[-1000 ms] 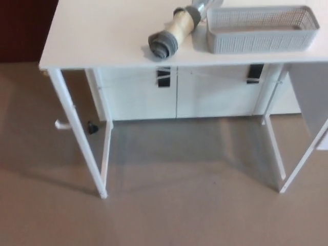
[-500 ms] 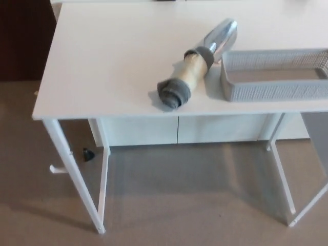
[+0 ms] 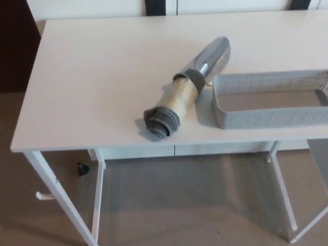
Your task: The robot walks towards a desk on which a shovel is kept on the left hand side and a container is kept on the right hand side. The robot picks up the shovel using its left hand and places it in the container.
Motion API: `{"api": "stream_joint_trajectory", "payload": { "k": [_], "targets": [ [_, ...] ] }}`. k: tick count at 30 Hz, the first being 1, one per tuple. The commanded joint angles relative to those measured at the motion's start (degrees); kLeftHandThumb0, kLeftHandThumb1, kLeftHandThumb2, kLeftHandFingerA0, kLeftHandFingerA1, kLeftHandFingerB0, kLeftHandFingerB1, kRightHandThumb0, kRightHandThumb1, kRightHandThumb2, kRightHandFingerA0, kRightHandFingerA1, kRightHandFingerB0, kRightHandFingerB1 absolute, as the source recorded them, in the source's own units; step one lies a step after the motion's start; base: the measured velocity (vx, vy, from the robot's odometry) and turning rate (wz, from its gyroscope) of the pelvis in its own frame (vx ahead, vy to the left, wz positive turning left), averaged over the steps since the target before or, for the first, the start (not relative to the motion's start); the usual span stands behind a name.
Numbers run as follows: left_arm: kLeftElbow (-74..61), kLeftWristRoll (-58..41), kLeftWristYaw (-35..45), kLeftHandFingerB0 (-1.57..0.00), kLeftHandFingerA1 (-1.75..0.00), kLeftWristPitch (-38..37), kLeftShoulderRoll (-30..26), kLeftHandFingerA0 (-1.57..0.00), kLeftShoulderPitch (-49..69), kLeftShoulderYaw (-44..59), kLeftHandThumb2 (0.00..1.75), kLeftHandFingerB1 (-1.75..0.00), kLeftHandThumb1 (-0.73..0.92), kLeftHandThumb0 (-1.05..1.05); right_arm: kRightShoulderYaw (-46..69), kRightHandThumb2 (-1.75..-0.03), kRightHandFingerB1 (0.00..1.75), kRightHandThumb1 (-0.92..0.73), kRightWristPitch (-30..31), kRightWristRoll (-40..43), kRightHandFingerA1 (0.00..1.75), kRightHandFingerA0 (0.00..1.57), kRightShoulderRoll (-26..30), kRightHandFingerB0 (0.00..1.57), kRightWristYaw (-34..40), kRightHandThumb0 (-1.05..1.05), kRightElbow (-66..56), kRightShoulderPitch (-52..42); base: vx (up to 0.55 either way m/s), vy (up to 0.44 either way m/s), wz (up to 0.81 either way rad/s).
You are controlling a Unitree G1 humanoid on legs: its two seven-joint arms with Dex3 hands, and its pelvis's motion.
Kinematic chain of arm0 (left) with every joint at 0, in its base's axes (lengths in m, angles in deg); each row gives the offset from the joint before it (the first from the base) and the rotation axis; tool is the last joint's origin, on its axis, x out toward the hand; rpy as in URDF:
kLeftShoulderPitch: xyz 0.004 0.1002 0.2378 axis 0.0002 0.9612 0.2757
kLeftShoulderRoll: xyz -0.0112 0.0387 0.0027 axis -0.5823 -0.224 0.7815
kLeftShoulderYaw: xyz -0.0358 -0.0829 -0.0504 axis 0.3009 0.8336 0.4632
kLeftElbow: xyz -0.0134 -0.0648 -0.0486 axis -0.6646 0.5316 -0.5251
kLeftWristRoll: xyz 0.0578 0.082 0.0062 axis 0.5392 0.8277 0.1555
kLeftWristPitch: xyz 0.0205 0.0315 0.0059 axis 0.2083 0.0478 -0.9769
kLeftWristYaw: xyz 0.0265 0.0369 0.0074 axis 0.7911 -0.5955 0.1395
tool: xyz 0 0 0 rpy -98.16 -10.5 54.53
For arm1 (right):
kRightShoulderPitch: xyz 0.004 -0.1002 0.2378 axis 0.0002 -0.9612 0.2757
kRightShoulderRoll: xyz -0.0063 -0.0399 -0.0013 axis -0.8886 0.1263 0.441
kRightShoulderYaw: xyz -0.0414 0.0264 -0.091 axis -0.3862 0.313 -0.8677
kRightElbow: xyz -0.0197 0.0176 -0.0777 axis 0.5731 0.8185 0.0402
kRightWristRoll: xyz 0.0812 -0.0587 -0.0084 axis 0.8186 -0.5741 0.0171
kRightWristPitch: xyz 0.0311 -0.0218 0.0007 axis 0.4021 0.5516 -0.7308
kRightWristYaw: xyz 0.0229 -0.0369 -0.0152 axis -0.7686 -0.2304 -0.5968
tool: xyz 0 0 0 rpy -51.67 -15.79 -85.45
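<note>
1. Over the last second the whole view had shifted: the desk [image 3: 92,77] filled far more of the picture and sat lower in it, where earlier only its front strip showed above a wide stretch of floor. That was the camera moving with the robot — nothing on the desk had changed place relative to anything else.

2. For the task this read as the approach nearing its end; the pick-up had not begun. Neither the left nor the right hand was in the picture, so I cannot say whether either was released or clenched.

3. The shovel [image 3: 187,92] lay flat on the desk, a little right of centre, set diagonally: its grey-wrapped handle end pointed toward the front edge, its metal scoop pointed away and to the right.

4. The scoop end lay just beside the far-left corner of the container [image 3: 266,118] — close, though whether it touched was unclear.

5. The container, a grey mesh basket, stood at the right side of the desk and ran out of the picture on the right. What showed of its inside was bare; nothing lay in it.

6. By my judgement, the left hand would need to reach across toward the handle, since the shovel rested nearer the middle than the far left.
</note>
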Motion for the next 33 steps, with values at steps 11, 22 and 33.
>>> {"api": "stream_joint_trajectory", "payload": {
  "k": [11, 22, 33],
  "targets": [
    [-1.80, 1.56, -1.46, -0.43, -0.36, -1.92, -1.51, -0.47, 1.06, -0.57, 0.60, -0.34, 0.63, -0.29, -0.03, -0.54, 0.54, -0.55, -1.11, 0.54, 0.61, 0.68, -0.29, 0.56, -0.34, -0.15, 0.20, -0.05, 0.07, 0.064, 0.00],
    [-0.06, 2.15, -1.92, -0.44, -0.36, -4.18, -1.88, -0.48, 0.39, -0.71, 0.60, -0.35, 0.62, -0.28, -0.83, -0.54, 0.53, -0.55, -0.99, -0.52, 0.59, 0.69, 0.15, 0.56, -0.13, -0.17, -0.80, -0.08, 0.04, -0.143, 0.00],
    [0.82, 2.06, -1.47, -0.43, -0.36, -4.72, -2.25, -0.47, -0.63, -0.69, 0.60, -0.34, 0.63, -0.29, -0.94, -0.63, 0.59, -0.48, -0.77, -0.27, 0.66, 0.73, -0.41, 0.58, 0.42, -0.21, 0.12, 1.16, 0.06, 0.124, -0.09]
  ]
}}
